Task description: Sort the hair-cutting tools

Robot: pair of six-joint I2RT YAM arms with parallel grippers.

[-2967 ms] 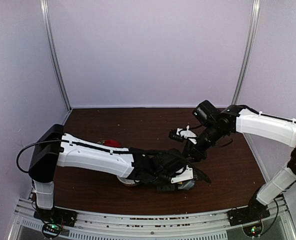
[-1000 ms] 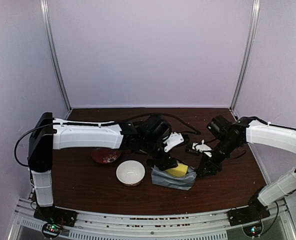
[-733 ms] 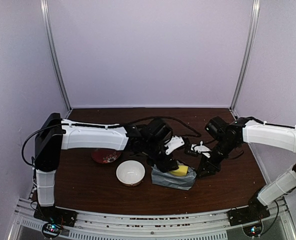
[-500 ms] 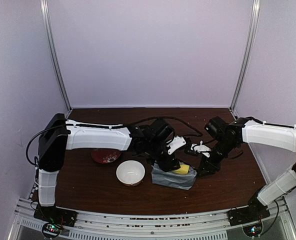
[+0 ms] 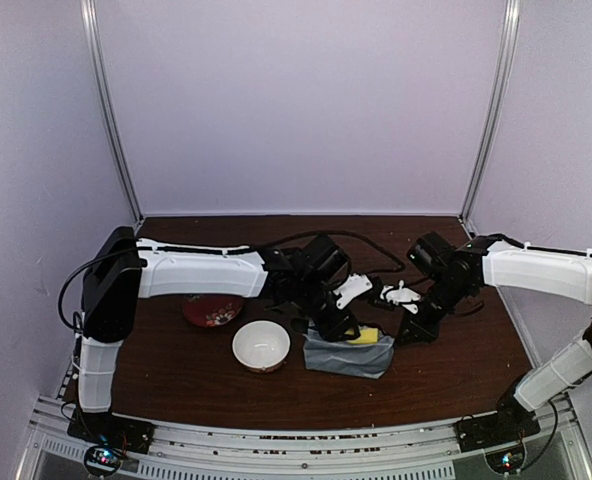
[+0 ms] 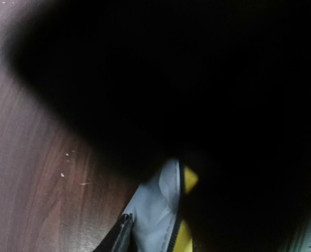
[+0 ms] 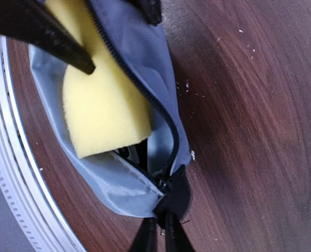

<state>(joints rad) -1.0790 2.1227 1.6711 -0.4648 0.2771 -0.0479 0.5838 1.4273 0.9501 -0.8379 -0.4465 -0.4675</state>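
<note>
A grey zip pouch [image 5: 346, 357] lies open on the table, with a yellow sponge [image 5: 367, 336] sticking out of its mouth. In the right wrist view the sponge [image 7: 105, 100] fills the pouch [image 7: 118, 186], and dark shapes under it cannot be made out. No hair-cutting tools show plainly. My left gripper [image 5: 338, 326] is down at the pouch mouth, with one of its fingers [image 7: 50, 37] lying across the sponge; its own view is almost all dark. My right gripper [image 7: 163, 218] is shut on the black tab [image 7: 175, 197] at the pouch's zipper end.
A white bowl [image 5: 261, 345] stands left of the pouch, and a red patterned plate [image 5: 213, 311] lies behind it. A black cable [image 5: 361, 242] loops over the table behind the left wrist. The metal rail [image 5: 306, 440] runs along the near edge.
The left gripper's jaws have narrowed. The right gripper has closed on the pouch's end tab.
</note>
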